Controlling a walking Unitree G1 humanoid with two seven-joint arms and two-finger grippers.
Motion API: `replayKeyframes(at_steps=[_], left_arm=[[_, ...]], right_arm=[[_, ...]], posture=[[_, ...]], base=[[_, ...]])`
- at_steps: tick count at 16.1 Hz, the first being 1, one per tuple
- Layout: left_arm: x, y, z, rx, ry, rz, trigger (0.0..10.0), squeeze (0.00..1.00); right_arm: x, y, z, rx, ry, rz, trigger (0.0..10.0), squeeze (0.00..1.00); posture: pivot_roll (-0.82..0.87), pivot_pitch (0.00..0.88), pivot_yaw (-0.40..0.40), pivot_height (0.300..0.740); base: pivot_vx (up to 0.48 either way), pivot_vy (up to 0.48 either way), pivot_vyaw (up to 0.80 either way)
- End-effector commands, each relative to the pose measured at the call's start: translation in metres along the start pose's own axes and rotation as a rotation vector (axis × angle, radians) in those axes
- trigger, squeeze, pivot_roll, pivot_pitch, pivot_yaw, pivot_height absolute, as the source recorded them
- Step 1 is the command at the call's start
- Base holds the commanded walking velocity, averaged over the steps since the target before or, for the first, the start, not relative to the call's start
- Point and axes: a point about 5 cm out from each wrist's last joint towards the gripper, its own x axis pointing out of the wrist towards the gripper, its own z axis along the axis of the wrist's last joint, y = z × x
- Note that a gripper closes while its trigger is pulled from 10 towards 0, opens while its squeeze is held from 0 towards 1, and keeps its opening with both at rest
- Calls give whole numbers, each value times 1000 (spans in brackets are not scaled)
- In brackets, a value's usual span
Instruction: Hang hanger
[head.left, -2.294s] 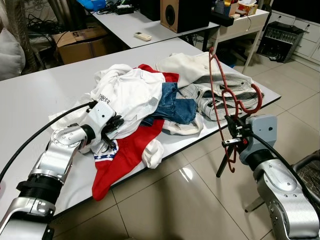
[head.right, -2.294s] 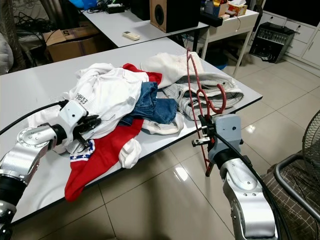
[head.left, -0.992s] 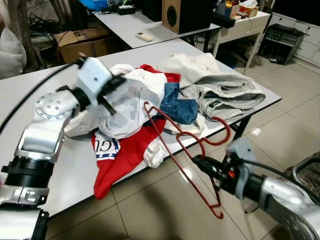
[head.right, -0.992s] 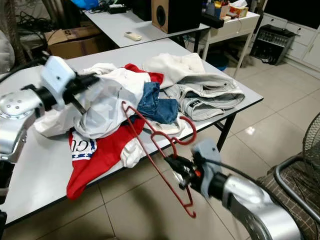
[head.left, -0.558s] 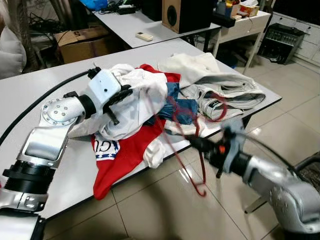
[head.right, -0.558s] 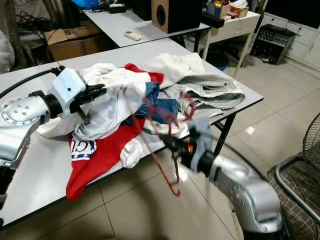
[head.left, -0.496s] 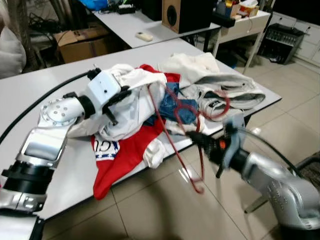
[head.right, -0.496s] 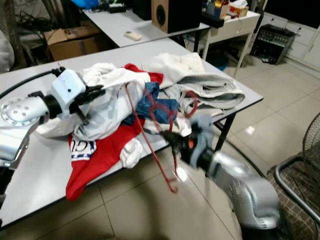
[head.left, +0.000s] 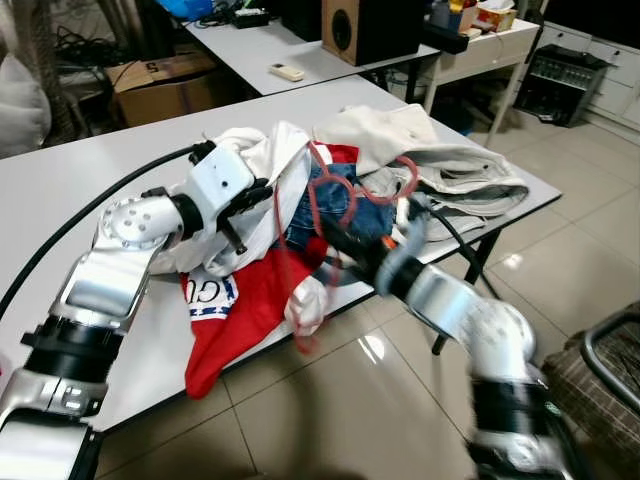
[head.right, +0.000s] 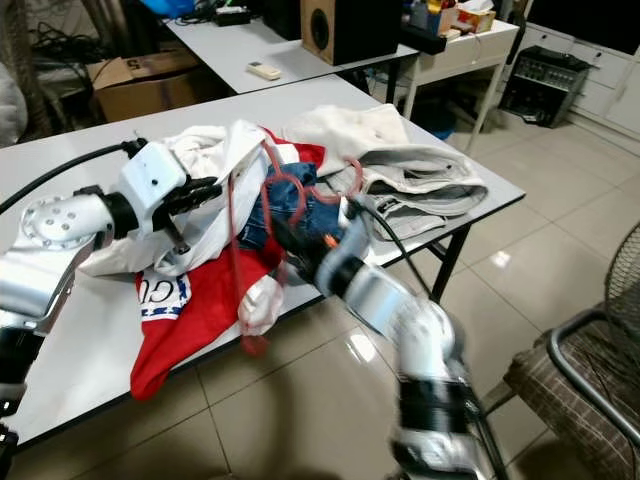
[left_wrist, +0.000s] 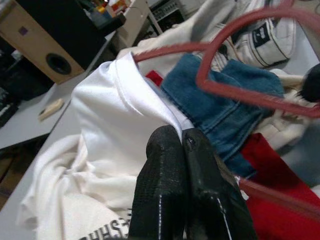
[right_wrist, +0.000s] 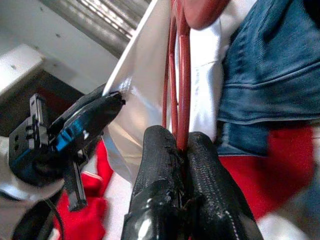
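While the left arm is bending at the elbow across the left half of the frame, its left gripper (head.left: 243, 205) is pinching a fold of the white shirt (left_wrist: 112, 145), its two black fingers (left_wrist: 162, 172) pressed together on the cloth and lifting it off the heap. The right arm is reaching in from the lower right, forearm stretched toward the middle of the picture and blurred. Its right gripper (right_wrist: 181, 150) is clamping the red hanger (head.left: 318, 200), the thin red wire running out from between the closed fingers (right_wrist: 160, 160).

That hanger is sitting at the centre of the frame, tilted, just beside the raised shirt and over the blue jeans (head.left: 345, 205); its hook end is curving above the denim in the left wrist view. A red shirt (head.left: 240, 310) is spilling off the near edge of the grey table (head.left: 80, 190), and a cream garment (head.left: 400, 130) with folded pale jeans (head.left: 470, 185) is lying toward the upper right. A speaker (head.left: 365, 25) is standing on a second table at the top.
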Motion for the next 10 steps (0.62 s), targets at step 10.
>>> replayKeyframes(at_steps=[10], left_arm=[[-7,-23,-3,-77,53,-252,1765,0]], right_arm=[[51,9,17,427,-251,-35,10000,0]], posture=[[-33,28,54,740]], base=[[0,0,0]])
